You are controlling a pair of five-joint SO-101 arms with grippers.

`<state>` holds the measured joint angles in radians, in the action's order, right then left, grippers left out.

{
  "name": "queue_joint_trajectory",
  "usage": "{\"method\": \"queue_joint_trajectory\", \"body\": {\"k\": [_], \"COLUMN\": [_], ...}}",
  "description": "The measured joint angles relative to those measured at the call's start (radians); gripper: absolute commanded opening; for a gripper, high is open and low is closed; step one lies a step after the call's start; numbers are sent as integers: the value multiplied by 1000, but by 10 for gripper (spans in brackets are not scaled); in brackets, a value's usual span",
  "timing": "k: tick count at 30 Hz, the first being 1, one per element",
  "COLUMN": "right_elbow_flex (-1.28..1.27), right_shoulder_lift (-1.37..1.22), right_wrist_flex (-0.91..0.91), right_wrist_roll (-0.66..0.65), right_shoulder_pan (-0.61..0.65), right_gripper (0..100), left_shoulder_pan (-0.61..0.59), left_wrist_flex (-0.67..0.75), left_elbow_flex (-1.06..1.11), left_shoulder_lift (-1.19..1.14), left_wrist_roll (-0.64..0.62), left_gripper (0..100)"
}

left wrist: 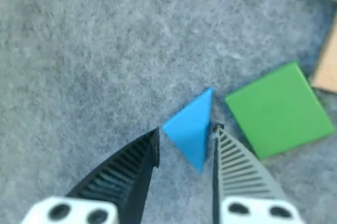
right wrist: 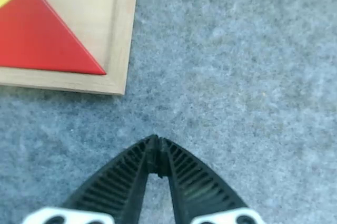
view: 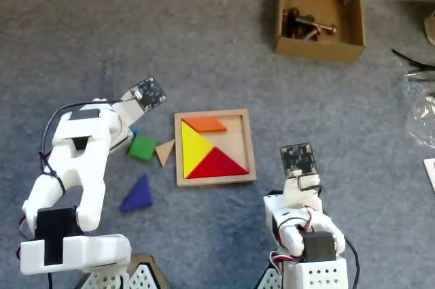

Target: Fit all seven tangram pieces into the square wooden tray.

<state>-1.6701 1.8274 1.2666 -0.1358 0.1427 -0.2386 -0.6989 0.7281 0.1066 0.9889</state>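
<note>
Your bench (view: 136,44) lies open right of the square wooden tray (view: 179,156), whose right side is bare wood; your right pincer (right wrist: 158,142) hangs there pinched together, off the tray's corner. Left of the tray, the green square (left wrist: 279,109) sits just beside the light blue triangle (left wrist: 192,129), which your left pincer (left wrist: 186,130) straddles, narrowly parted.

The left gripper (left wrist: 186,130) has one black ribbed finger (left wrist: 126,174) and one pale grey ribbed finger (left wrist: 237,166). Between them is a light blue triangular piece (left wrist: 192,132), and beside the grey finger a bright green square piece (left wrist: 279,109). The right gripper (right wrist: 158,140) is black and ribbed on both fingers. Ahead of it, the pale square wooden tray (right wrist: 122,34) holds a red triangular piece (right wrist: 42,42), a yellow triangular piece (view: 194,149) and an orange parallelogram piece (view: 205,124). The felt table cover (right wrist: 237,76) is mottled grey.
</note>
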Motion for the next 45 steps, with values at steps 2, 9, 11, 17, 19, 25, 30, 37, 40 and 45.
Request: {"method": "queue_joint_trajectory", "body": {"k": [2,9,11,17,19,25,30,37,40,45], "right_elbow_flex": [0,0,0,0,0,0,0,0,0,0], "right_shoulder_lift": [0,0,0,0,0,0,0,0,0,0], "right_wrist_flex": [0,0,0,0,0,0,0,0,0,0], "right_wrist_roll": [0,0,0,0,0,0,0,0,0,0], "right_shoulder_pan": [0,0,0,0,0,0,0,0,0,0], "right_gripper": [5,5,5,5,5,5,5,5,5,5], "left_shoulder_pan": [0,0,0,6,8,17,15,11,11,11], "left_wrist_flex": [0,0,-2,-3,-3,-5,0,2,-35,-55], "left_elbow_flex": [0,-8,-49,-132,-144,-150,-158,-166,-167,-186], "left_shoulder_lift": [0,-72,-114,-229,-250,-269,-269,-269,-269,-270], "left_wrist_roll": [0,0,2,2,2,2,6,6,6,6], "left_gripper": [162,162,162,157,156,40,5,5,5,5]}}
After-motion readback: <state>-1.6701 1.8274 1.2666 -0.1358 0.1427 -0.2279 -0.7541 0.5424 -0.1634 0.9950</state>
